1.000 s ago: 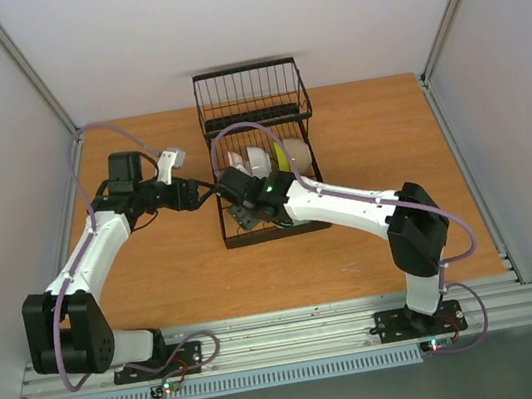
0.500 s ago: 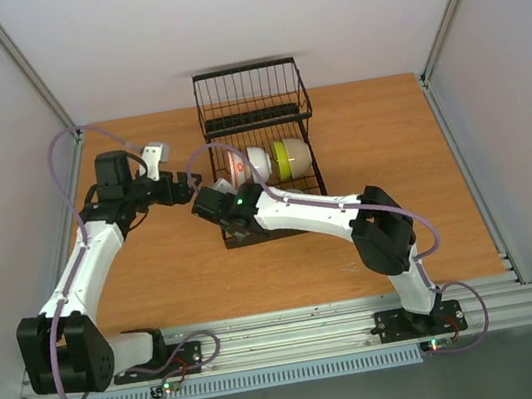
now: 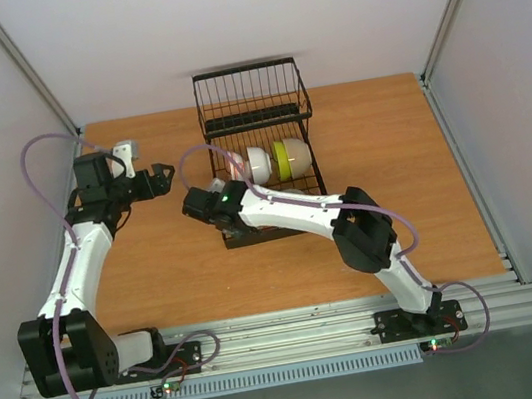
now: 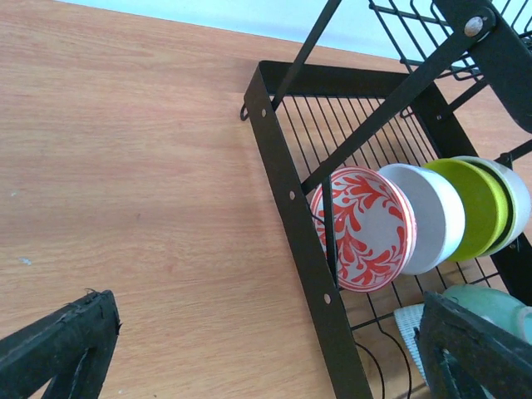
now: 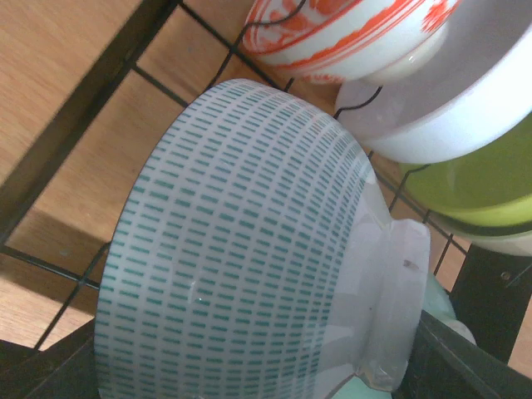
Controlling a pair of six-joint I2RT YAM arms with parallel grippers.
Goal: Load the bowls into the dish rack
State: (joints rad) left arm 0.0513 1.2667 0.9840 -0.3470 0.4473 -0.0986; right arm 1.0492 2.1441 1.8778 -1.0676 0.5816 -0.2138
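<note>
We see the table (image 3: 388, 140) walled in on the left, right and far sides. The dish rack (image 3: 255, 117) stands at the far middle, with bare wood on both sides and a wider stretch on the right. The left gripper (image 3: 159, 176) hovers over the left strip, between the side wall and the rack and well apart from both. The right gripper (image 3: 196, 205) is at the rack's near left corner, its arm slanting across the rack's near end.

From above, that arm hides the near slots, so only four bowls show there in a row. The left wrist view shows a red-patterned bowl (image 4: 366, 229), a white bowl (image 4: 432, 216) and a yellow-green bowl (image 4: 474, 208) standing on edge in a row. A paler rim behind them is cut by the frame. A pale green bowl (image 4: 495, 303) is mostly hidden behind the finger on the right.

The left gripper's fingers (image 4: 58, 349) are spread wide with nothing between them. In the right wrist view a dash-patterned bowl (image 5: 241, 249) lies on its side on the rack wires, just beside the red-patterned one. The right fingers (image 5: 474, 357) stand wide apart at the frame's bottom corners, clamping the bowl. Their tips are cut off.
</note>
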